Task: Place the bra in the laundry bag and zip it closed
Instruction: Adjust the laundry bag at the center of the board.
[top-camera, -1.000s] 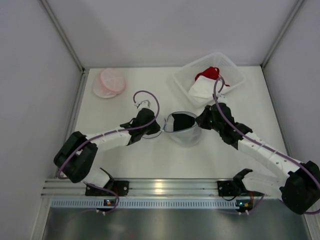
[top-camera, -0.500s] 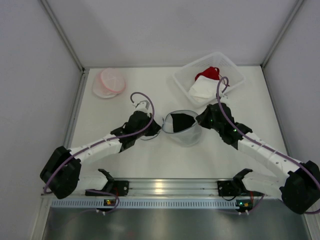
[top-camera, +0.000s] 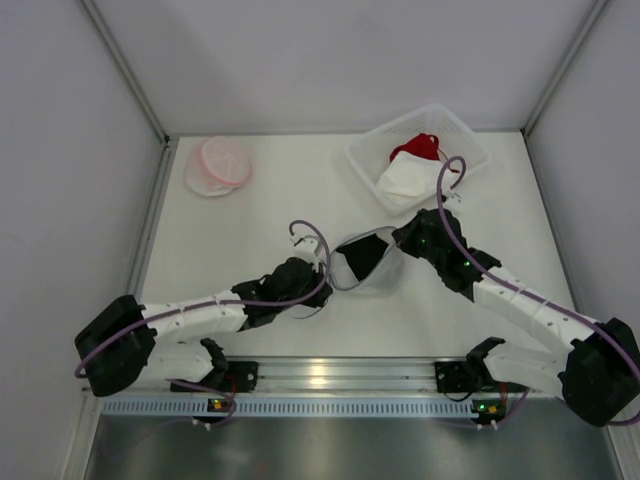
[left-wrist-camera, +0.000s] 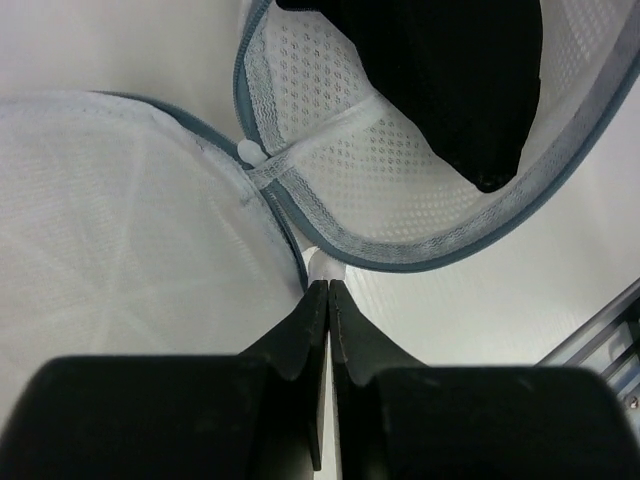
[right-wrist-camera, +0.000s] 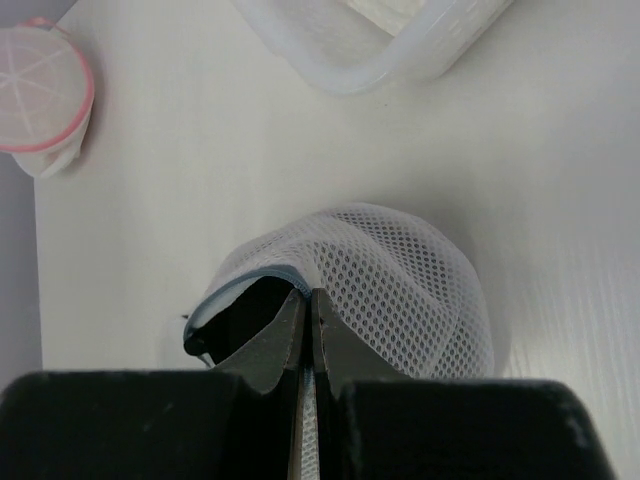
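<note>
Both arms same build: left arm (top-camera: 195, 320) and right arm (top-camera: 525, 305) have white tube-like links between chunky black joint housings, with the biggest black blocks at the shoulder ends, and black mount brackets (top-camera: 225, 375) bolt them to a silver rail (top-camera: 330, 375). A thin purple cable (top-camera: 312, 238) runs along each arm and loops free near the wrist. Left claw (left-wrist-camera: 320, 290) and right claw (right-wrist-camera: 305, 300): matte black, two flat wedge fingers tapering to thin tips, off a wide black block body.
</note>
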